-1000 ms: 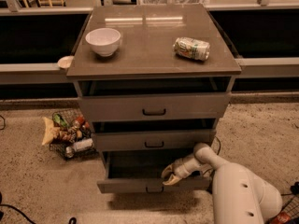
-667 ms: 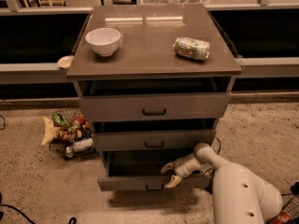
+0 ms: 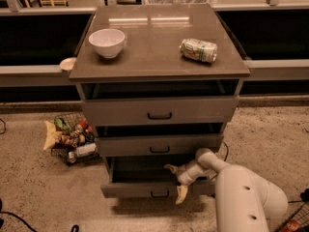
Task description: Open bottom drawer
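Observation:
The bottom drawer [image 3: 140,189] is the lowest of three grey-brown drawers and stands pulled out, its dark inside showing above its front. Its small black bar handle [image 3: 160,194] is just left of my gripper. My gripper [image 3: 176,181] is at the drawer's front edge, right of centre, on a white arm that reaches in from the lower right. One finger [image 3: 171,168] lies over the drawer's top edge and the other finger [image 3: 182,194] hangs down in front of the drawer front. The fingers are spread apart and hold nothing.
The middle drawer [image 3: 159,145] and top drawer [image 3: 159,111] are slightly out. A white bowl [image 3: 106,42] and a lying can [image 3: 198,50] rest on the cabinet top. A wire basket of snacks [image 3: 67,139] sits on the floor at the left.
The gripper has barely moved at the drawer's front edge, and its fingers have opened wide. The drawer stands about as far out as before.

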{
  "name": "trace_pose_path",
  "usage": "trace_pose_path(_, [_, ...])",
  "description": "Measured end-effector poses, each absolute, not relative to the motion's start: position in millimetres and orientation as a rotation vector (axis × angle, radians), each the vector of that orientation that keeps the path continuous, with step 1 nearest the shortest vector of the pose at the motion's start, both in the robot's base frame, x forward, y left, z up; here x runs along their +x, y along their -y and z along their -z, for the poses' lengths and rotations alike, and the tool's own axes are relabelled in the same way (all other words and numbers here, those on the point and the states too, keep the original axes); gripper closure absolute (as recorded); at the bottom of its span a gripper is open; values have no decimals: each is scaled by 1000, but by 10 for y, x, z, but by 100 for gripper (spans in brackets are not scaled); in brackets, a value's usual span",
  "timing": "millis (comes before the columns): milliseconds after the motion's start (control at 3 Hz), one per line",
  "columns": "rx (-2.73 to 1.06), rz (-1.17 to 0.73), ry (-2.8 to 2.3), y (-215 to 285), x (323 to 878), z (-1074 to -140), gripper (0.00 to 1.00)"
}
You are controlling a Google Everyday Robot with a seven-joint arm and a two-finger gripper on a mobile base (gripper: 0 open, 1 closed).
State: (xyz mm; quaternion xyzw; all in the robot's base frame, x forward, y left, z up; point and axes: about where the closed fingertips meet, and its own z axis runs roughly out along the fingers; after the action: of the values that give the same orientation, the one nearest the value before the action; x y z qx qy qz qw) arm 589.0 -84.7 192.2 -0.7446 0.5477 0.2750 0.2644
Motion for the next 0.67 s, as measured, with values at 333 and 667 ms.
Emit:
trace_pose_path(333, [-2111,-742,-1555,854,5705,-1773,0])
trace_pose_path(667, [-2176,-771,-1631,858,5349,-1697,18])
